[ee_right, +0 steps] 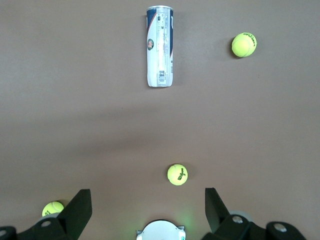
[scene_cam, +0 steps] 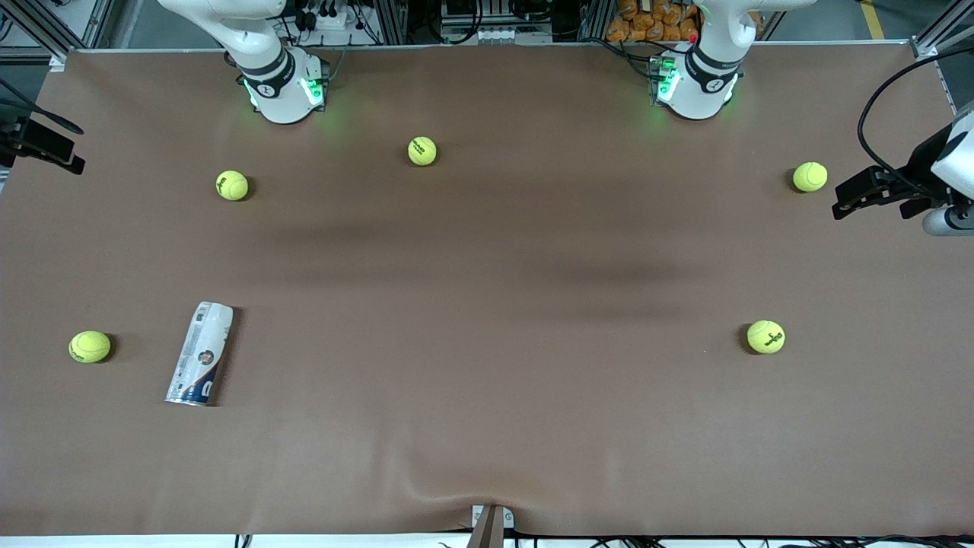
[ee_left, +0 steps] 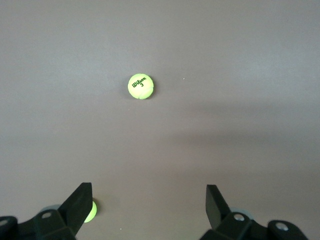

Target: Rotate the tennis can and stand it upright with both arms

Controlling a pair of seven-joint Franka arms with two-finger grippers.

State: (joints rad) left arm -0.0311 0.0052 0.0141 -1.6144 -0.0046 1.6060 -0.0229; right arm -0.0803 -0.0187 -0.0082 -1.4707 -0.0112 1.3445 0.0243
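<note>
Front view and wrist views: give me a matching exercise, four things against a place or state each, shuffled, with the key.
Things:
1. tennis can
2. left gripper
3. right gripper
4. table cover

States:
A. open, high above two balls
B. brown, bearing five balls
C. lying on its side toward the right arm's end
D. open, high above the can and three balls

Pairs: 1-C, 2-A, 3-D, 4-B

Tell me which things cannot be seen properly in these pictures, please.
- Right gripper: cut by the front view's edge; only open fingers show in its wrist view.
- Left gripper: cut by the front view's edge.
- Tennis can: label text too small; underside hidden against the table.
- One tennis ball: partly covered by a finger, left wrist view.
</note>
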